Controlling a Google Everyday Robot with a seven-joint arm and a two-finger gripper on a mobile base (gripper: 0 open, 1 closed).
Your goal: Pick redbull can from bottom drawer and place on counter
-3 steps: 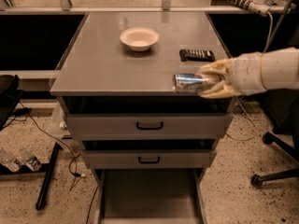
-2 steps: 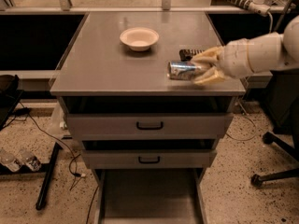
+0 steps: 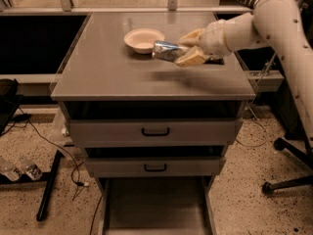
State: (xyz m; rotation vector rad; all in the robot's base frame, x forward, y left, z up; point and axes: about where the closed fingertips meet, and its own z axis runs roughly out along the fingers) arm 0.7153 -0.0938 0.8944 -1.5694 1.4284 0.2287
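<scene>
My gripper [image 3: 186,47] is shut on the redbull can [image 3: 166,51], a slim silver-and-blue can held on its side. It hangs above the counter [image 3: 112,75], over its back right part, just right of a cream bowl [image 3: 144,39]. The arm comes in from the upper right. The bottom drawer [image 3: 155,207] is pulled open at the foot of the cabinet, and its grey tray shows nothing inside. The dark flat packet seen earlier is hidden behind the gripper.
Two upper drawers with black handles [image 3: 155,131] are shut. An office chair base [image 3: 288,180] stands on the floor at the right. Cables and a black pole [image 3: 49,190] lie on the floor at the left, with plastic bottles [image 3: 17,169] near the left edge.
The gripper has carried the can leftward and farther back over the counter, from near the right front edge to beside the bowl.
</scene>
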